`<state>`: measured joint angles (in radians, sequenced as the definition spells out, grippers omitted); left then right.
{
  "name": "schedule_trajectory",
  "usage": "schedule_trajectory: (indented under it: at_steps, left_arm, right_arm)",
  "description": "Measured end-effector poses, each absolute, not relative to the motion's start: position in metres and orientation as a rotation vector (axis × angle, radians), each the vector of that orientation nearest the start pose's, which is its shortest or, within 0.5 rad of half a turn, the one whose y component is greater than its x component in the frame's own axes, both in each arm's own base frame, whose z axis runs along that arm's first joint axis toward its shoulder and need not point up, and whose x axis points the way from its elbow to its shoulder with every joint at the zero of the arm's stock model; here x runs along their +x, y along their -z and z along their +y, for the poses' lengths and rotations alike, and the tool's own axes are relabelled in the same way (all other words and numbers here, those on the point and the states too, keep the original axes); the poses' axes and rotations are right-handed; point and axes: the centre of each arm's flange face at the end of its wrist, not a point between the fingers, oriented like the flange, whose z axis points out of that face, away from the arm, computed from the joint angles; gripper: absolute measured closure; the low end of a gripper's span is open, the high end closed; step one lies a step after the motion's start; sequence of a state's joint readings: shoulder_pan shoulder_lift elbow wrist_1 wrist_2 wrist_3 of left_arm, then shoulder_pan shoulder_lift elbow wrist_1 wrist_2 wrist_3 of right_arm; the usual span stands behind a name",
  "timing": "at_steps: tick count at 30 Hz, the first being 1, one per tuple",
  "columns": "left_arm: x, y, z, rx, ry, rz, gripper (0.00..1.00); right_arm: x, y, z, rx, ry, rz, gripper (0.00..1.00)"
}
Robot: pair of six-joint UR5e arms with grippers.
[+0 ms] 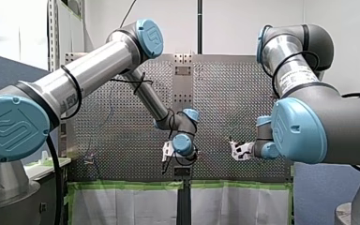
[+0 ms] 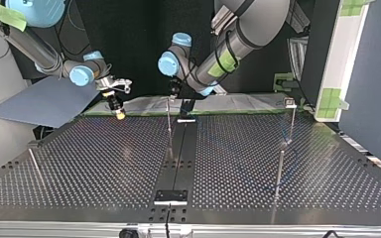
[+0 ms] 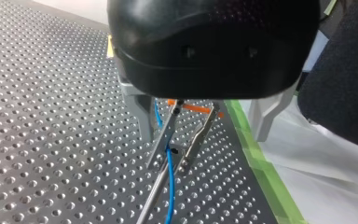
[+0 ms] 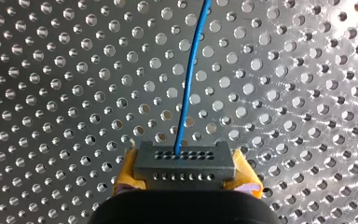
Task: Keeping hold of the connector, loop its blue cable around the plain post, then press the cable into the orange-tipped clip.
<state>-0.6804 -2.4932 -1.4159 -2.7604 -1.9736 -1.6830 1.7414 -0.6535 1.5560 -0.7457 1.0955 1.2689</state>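
In the right wrist view my right gripper (image 4: 185, 179) is shut on a grey connector (image 4: 184, 161), held between its yellow pads (image 4: 127, 170). The blue cable (image 4: 189, 79) leaves the connector and runs ahead over the perforated plate. In the left wrist view my left gripper (image 3: 204, 137) is open, its metal fingers (image 3: 144, 119) standing on either side of the orange-tipped clip (image 3: 186, 135). The blue cable (image 3: 169, 186) runs along the clip's prongs; whether it sits inside I cannot tell. In the top view the clip's thin post (image 2: 170, 131) stands at mid-table under my left gripper (image 2: 172, 93).
Other thin posts stand on the perforated table (image 2: 104, 163): one at the top view's right (image 2: 280, 166), one behind it with a small fitting on top (image 2: 290, 103), one at the left (image 2: 35, 167). Green tape (image 3: 256, 163) marks the table's edge near the clip.
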Motion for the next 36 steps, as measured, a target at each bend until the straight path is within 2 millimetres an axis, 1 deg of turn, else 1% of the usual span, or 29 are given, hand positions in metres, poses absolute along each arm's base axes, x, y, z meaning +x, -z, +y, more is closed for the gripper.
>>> schedule_trajectory:
  at_steps: [15,18,21,24,28,31,36]
  left_arm:
    - [0.461,-0.02,-0.492,0.306,0.111,1.906,0.0]
    - [0.46,-0.022,-0.493,0.312,0.106,1.909,0.0]
    - [0.457,-0.033,-0.495,0.323,0.091,1.91,0.0]
    - [0.449,-0.049,-0.499,0.333,0.083,1.91,0.0]
    - [0.43,-0.067,-0.505,0.347,0.065,1.916,0.0]
    - [0.418,-0.078,-0.502,0.338,0.057,1.92,0.0]
    - [0.41,-0.097,-0.493,0.286,0.082,1.893,0.0]
  right_arm:
    - [0.287,0.0,-0.613,1.832,-1.422,-0.658,1.0]
    - [0.287,0.0,-0.613,1.832,-1.422,-0.659,1.0]
    - [0.287,0.0,-0.613,1.833,-1.422,-0.659,1.0]
    - [0.287,0.001,-0.612,1.833,-1.422,-0.659,1.0]
    - [0.287,0.001,-0.612,1.834,-1.422,-0.659,1.0]
    - [0.288,0.002,-0.612,1.837,-1.427,-0.655,1.0]
    - [0.289,0.005,-0.611,1.844,-1.433,-0.651,1.0]
